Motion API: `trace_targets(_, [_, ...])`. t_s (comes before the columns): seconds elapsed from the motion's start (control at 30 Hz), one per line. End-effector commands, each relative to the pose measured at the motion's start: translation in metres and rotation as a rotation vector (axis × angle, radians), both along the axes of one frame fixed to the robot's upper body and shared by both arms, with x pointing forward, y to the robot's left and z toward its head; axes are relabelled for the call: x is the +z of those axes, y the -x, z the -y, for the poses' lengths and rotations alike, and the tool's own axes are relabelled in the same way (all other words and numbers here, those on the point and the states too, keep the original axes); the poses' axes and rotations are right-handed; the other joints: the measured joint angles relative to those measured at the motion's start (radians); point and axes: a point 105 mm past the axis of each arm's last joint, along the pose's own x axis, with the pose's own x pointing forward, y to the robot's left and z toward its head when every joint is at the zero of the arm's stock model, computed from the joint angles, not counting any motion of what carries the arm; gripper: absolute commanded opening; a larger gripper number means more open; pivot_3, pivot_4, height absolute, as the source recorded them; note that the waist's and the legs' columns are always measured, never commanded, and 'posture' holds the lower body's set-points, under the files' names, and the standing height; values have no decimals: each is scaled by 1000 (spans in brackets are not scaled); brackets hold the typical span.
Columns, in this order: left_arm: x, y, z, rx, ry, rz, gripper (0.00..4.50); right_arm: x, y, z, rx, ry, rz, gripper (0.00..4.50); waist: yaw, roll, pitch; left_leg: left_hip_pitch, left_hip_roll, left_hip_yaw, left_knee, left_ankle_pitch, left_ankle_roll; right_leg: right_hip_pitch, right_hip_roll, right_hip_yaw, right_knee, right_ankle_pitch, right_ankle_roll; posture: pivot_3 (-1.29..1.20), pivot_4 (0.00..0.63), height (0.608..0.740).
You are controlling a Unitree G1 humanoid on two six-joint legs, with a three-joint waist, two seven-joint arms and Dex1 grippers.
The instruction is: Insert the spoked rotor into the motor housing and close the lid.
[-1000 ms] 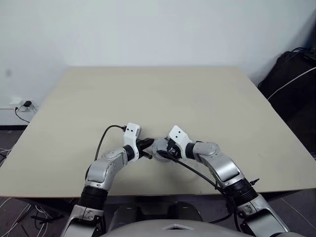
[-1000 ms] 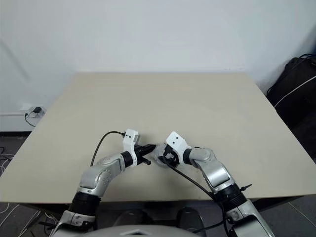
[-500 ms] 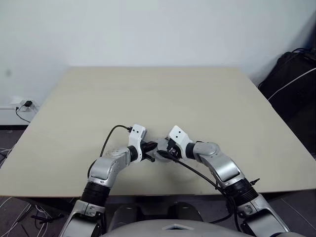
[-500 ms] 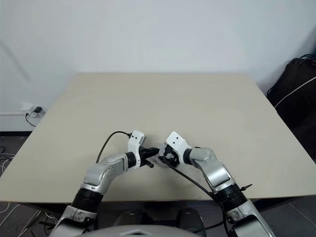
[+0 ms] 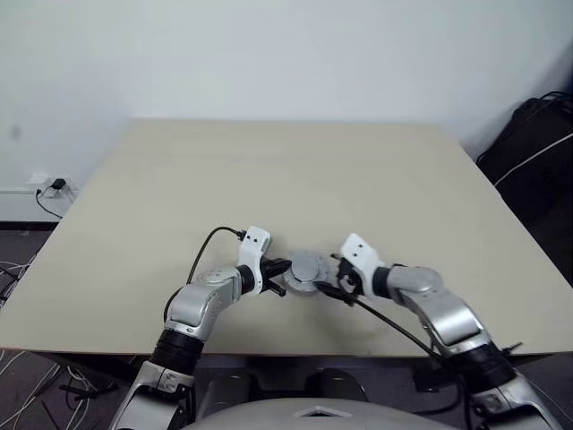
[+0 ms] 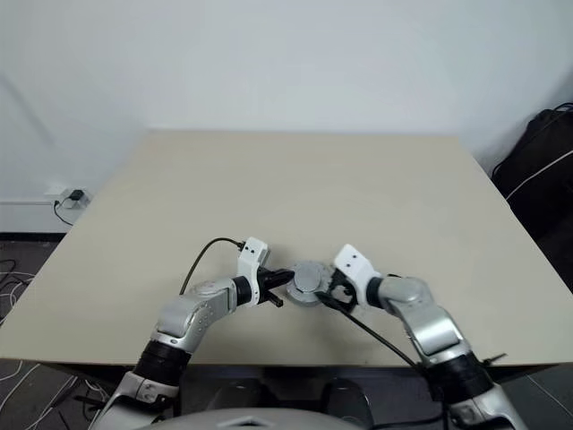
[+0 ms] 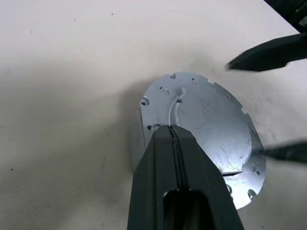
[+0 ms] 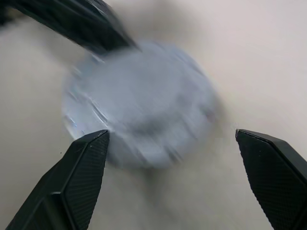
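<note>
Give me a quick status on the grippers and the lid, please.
Left gripper shut, tips on the lid. Right gripper open, clear of it. Lid flat on the motor housing; nothing in the way.

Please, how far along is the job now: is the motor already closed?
Looks nearly done: the lid lies flat on the motor housing, and neither rotor nor copper windings show. In hand: the shut left pincer rests its tip on the lid; the right pincer stands open beside it. Left: whether the lid is fully seated cannot be told.

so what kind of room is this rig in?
Probably a plain lab or office test room: a bare beige table against a blank white wall, a wall socket with a plugged cable low on the left, and a black bag on the right.
</note>
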Motion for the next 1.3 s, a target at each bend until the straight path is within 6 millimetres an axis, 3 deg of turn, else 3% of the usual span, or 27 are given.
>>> trace_targets(0.03, [-6,3,0,-16,-27,-19,0,21,4,7,3,-53,38,4466,0,0,0,0,0,0,0,0,0,0,0,0,0,0,0,0,0,740])
trace_targets(0.2, [-5,4,3,-33,-27,-12,0,27,-2,21,-124,-114,56,4466,0,-1,1,0,0,0,0,-2,3,-1,0,0,0,0,0,0,0,740])
trace_targets(0.33, [-4,3,3,-39,-27,-7,0,17,-22,24,-466,-283,-30,4466,0,-1,1,0,1,0,-1,-1,2,-1,0,0,1,0,0,0,0,740])
trace_targets(0.4, [-3,3,4,-42,-28,-6,0,11,-24,20,-556,-351,-119,4466,1,0,0,-1,1,0,-1,1,-1,-1,0,0,1,0,-1,0,0,740])
trace_targets(0.6, [-3,4,4,-47,-25,-4,0,6,-21,-13,-550,-473,-274,4466,-1,1,0,-3,0,0,-1,0,0,-2,0,0,0,0,-1,0,0,740])
trace_targets(1.07, [-2,4,4,-44,-15,-6,0,-10,-14,-28,-626,-644,-564,4466,-3,2,0,-3,0,0,-1,0,0,-2,1,0,1,0,-1,0,0,740])
trace_targets(1.3, [-3,3,3,-40,-16,-8,0,-3,-3,-46,-564,-813,-687,4466,-4,3,-1,-3,0,0,-1,0,0,-2,1,0,1,0,-1,0,0,740])
